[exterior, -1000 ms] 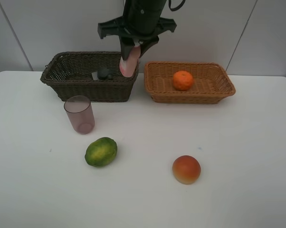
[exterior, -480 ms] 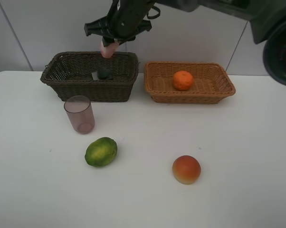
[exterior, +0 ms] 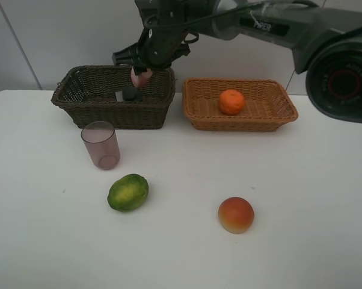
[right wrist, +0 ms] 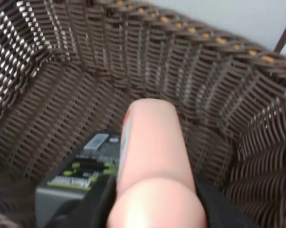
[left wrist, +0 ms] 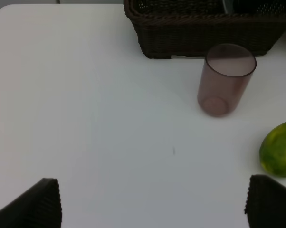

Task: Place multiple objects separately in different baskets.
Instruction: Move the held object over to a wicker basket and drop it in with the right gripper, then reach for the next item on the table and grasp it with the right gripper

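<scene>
Across the white table (exterior: 301, 198) nothing loose has shifted. The change is above the dark basket (exterior: 112, 96). A second ago the right hand (exterior: 142, 71) hung at that basket's end nearest the tan basket (exterior: 271, 117). It then swung along to the back rim, and now it has dipped into the basket's mouth. I judge the carry is over and only the let-go remains.

That hand is clamped on the pink bottle (right wrist: 152, 152), its dark fingers pressed to either side of the near end. The left hand (left wrist: 155, 202) waits with its fingers spread wide and nothing between them, high over bare table near the cup (left wrist: 226, 78) and green fruit (left wrist: 278, 148).

The pink bottle is in the air inside the basket's walls, not yet resting on the weave. Its long axis runs straight out from the hand, tilted steeply down. The free end aims at the basket floor near the back wall. Which end carries the cap I cannot tell.

Just beside and below it lies the dark bottle (right wrist: 81, 183), flat on the floor. The orange (exterior: 231, 102) sits alone in the tan basket, and the red-orange fruit (exterior: 236, 214) waits out on the table.
</scene>
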